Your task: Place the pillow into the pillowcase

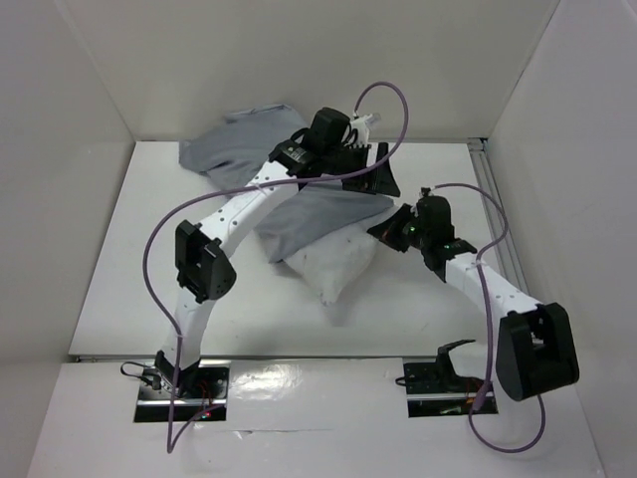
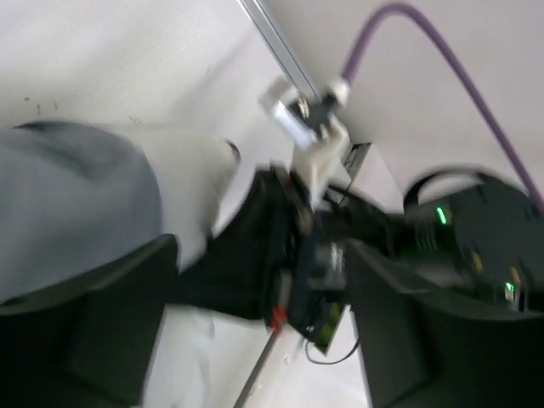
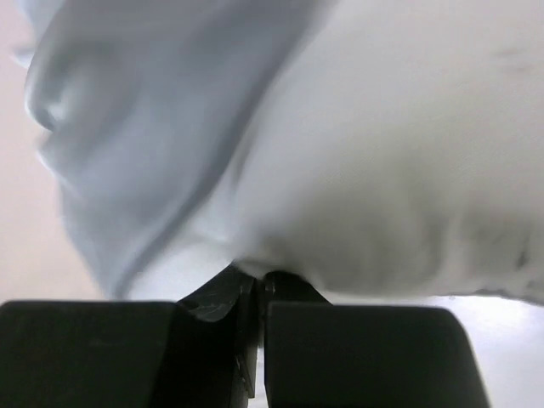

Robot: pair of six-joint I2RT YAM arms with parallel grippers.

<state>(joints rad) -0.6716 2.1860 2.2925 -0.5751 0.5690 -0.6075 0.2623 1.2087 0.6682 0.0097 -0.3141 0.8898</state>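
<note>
I judge the stuffing is half done. The pillow (image 1: 333,271) lies centre-frame on the bench (image 1: 129,279), its far end under the grey pillowcase (image 1: 244,149). The right gripper (image 3: 257,285) pinches the pillow's edge, and the left gripper (image 2: 255,340) gapes wide, empty. Next it needs a grip on the pillowcase's mouth.

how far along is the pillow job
Partly done: the pillowcase lies over the far end of the pillow, whose near corner shows bare. In hand: the right gripper is pinched shut on fabric where grey meets white; the left gripper is open and empty. Left: covering the rest.
</note>
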